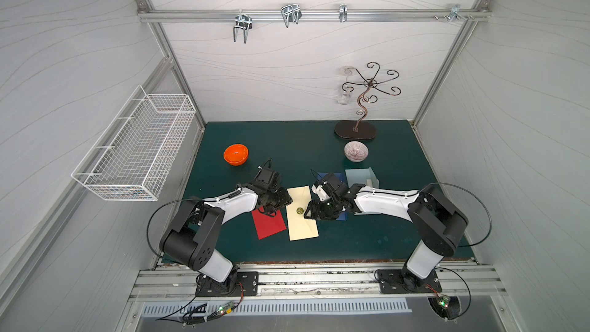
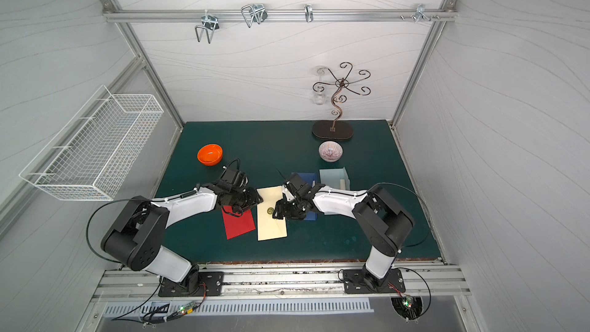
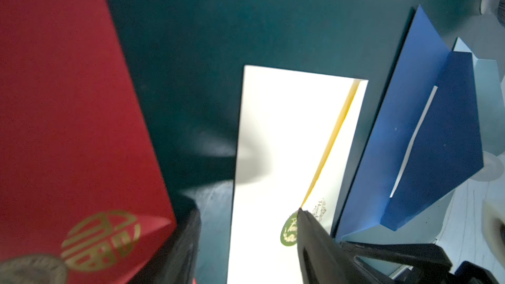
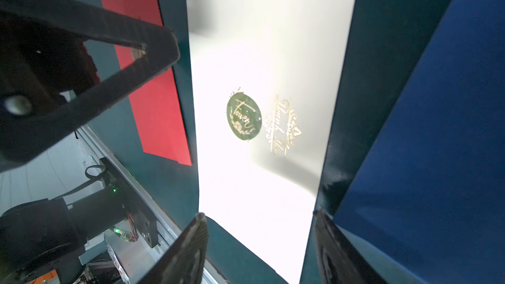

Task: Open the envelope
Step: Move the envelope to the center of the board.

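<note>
Green mat point(image 1: 367, 234) inside a white-walled cell is carrying everything. Cream envelope point(image 1: 302, 226) is lying flat mid-mat, flap side up, between red envelope point(image 1: 269, 226) on its left and dark blue envelope point(image 3: 410, 146) on its right, with narrow strips of mat showing between them. Green round sticker point(image 4: 243, 117) is sitting on the flap tip, gold lettering just beside it. The flap edge is showing a thin yellow lining in the left wrist view.

Right gripper point(image 4: 257, 217) is hovering over the cream envelope's right edge near the sticker, jaws standing apart, nothing between them. One of the left gripper's fingers point(image 3: 308, 230) is overlapping the sticker in the left wrist view; whether it is touching, cannot tell.

Left gripper point(image 1: 270, 211) is hanging over the red envelope's far end, just beside the cream envelope. Its jaws are standing apart.

Dark blue envelope is sitting with its flap raised. Light blue envelope point(image 1: 359, 175) is lying behind the right arm. Orange bowl point(image 1: 235, 154) is sitting far left, patterned bowl point(image 1: 356, 151) and scrolled metal stand point(image 1: 354, 130) far right. Wire basket point(image 1: 137, 148) is hanging on the left wall.
</note>
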`<state>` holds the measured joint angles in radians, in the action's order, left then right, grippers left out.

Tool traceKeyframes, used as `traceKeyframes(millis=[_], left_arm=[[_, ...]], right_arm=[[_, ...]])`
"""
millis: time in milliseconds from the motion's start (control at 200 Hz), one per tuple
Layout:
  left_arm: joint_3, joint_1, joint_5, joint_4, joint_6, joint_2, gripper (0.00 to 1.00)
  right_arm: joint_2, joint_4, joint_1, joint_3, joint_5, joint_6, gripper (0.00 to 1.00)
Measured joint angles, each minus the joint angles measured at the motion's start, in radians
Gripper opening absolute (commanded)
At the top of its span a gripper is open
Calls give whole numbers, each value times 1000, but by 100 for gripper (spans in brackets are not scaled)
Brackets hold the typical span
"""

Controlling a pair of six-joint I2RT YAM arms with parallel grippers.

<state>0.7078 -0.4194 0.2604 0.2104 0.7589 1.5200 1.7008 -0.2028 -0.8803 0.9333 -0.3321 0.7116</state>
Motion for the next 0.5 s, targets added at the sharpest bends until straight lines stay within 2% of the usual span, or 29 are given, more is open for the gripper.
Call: traceKeyframes(millis=[165,300,500], left_arm=[[-51,9,-64,73,16,-84,61],[-67,52,-99,119,25,-119,60],[-95,72,-80,132,13,-192,61]], right_arm=[[0,0,0,0,1,0,64],[0,0,0,0,1,0,64],[-4,0,0,0,2,0,64]])
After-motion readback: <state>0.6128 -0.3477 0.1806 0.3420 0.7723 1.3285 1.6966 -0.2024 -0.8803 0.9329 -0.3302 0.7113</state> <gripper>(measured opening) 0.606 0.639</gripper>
